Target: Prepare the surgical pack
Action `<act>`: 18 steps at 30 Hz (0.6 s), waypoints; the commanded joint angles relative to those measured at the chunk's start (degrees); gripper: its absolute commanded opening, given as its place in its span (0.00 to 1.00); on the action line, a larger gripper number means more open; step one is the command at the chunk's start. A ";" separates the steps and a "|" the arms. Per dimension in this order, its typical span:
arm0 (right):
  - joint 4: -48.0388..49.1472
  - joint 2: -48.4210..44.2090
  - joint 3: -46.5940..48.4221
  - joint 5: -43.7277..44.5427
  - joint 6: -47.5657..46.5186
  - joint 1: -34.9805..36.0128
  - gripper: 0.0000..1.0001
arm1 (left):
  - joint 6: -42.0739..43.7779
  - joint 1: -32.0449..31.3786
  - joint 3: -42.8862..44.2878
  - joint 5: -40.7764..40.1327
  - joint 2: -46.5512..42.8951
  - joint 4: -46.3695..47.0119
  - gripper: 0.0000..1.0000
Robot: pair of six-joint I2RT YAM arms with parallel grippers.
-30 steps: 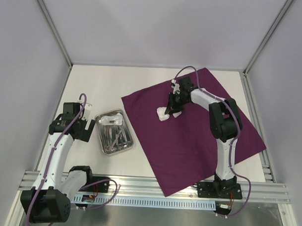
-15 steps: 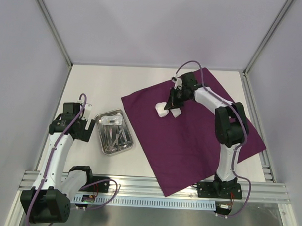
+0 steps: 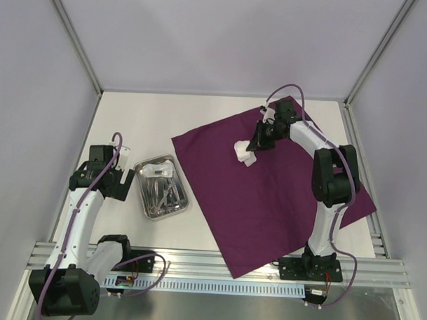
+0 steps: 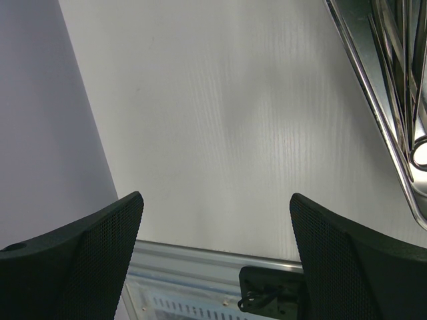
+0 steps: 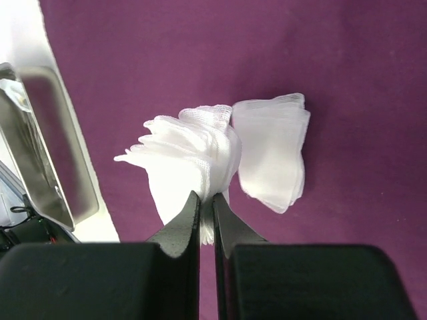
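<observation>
A large dark purple cloth (image 3: 269, 176) lies flat on the right half of the table. My right gripper (image 5: 207, 200) is shut on a stack of white gauze pads (image 5: 190, 157) and holds it above the cloth (image 5: 200, 53), near the far middle (image 3: 242, 148). A second gauze stack (image 5: 273, 150) lies flat on the cloth just beside the held one. The shiny steel tray (image 3: 147, 208) with instruments (image 3: 164, 195) and a white pad sits on the bare table left of the cloth. My left gripper (image 4: 217, 253) stands open over bare table, left of the tray (image 4: 373, 100).
Aluminium rails (image 3: 217, 262) run along the table's near edge. Grey enclosure walls stand on the left, the far side and the right. The table's white surface (image 3: 159, 123) shows between the tray and the far wall.
The right gripper closed on the gauze stack and lifted it, moving right and farther back over the cloth. The left arm has not moved.
</observation>
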 commanded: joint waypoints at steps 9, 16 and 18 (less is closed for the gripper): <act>-3.60 7.38 3.46 3.01 -3.06 -2.10 0.09 | 1.02 -0.12 0.32 0.45 -0.61 0.04 1.00; -3.60 5.28 3.90 4.69 -3.59 -2.10 0.15 | 1.11 -0.12 0.59 0.45 0.01 -0.14 1.00; -4.12 4.84 4.42 4.87 -4.02 -2.10 0.23 | 1.11 -0.12 0.68 0.45 0.09 -0.14 1.00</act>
